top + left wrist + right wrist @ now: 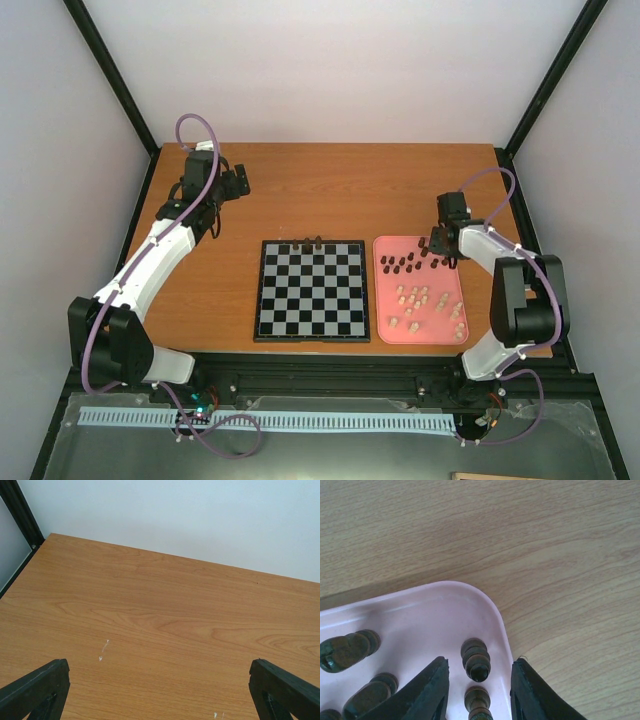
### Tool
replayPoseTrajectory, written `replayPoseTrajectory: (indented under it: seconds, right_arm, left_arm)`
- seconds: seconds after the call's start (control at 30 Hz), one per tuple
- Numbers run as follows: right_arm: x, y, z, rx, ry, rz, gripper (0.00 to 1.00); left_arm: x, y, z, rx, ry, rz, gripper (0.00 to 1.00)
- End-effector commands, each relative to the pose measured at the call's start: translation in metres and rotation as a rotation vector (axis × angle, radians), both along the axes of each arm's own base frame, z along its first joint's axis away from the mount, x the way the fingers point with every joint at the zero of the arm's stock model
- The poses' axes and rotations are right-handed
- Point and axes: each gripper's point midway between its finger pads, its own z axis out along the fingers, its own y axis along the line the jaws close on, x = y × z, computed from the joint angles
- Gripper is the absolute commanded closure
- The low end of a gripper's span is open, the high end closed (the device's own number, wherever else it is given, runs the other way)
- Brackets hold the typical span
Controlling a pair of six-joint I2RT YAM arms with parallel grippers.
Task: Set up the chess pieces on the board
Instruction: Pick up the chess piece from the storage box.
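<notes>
The board (313, 290) lies flat mid-table with a few dark chess pieces (312, 241) on its far edge. To its right, the pink tray (445, 275) holds dark pieces (400, 265) at its far end and pale pieces (425, 300) nearer. My right gripper (440, 252) is low over the tray's far right corner. In the right wrist view its jaws (479, 662) stand on either side of a dark piece (476, 659), with a gap on each side. A second dark piece (477, 702) sits just in front of it. My left gripper (240, 182) hovers open, far left.
The tray rim (445, 587) curves just beyond the right fingers, and other dark pieces (347, 650) lie to their left. Under the left gripper (159, 667) there is only bare wooden table (165, 625). Black frame posts and white walls enclose the table.
</notes>
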Motion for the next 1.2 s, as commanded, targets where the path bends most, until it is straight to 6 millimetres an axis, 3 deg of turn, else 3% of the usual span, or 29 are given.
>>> replayPoseTrajectory:
  seconds: [0.0, 0.3, 0.63, 0.77, 1.0, 1.17]
  right_arm:
    - [0.010, -0.004, 0.000, 0.004, -0.021, -0.013, 0.67]
    - [0.012, -0.003, -0.007, 0.017, -0.004, -0.013, 0.75]
    - [0.016, -0.002, 0.007, 0.025, -0.042, -0.011, 0.91]
    - [0.021, 0.005, 0.030, 0.060, -0.105, 0.008, 0.94]
    - [0.024, 0.028, 0.101, 0.147, -0.263, 0.082, 0.95]
    - [0.025, 0.090, 0.123, 0.201, -0.256, 0.262, 0.95]
  left_arm:
    - [0.002, -0.002, 0.011, -0.014, -0.037, -0.004, 0.00]
    - [0.001, -0.002, 0.011, -0.013, -0.037, -0.002, 0.00]
    - [0.001, -0.002, 0.012, -0.012, -0.040, -0.004, 0.00]
    - [0.000, -0.001, 0.013, -0.011, -0.041, 0.001, 0.00]
    - [0.000, -0.001, 0.013, -0.011, -0.039, 0.001, 0.00]
    - [0.000, -0.001, 0.013, -0.012, -0.040, -0.001, 0.00]
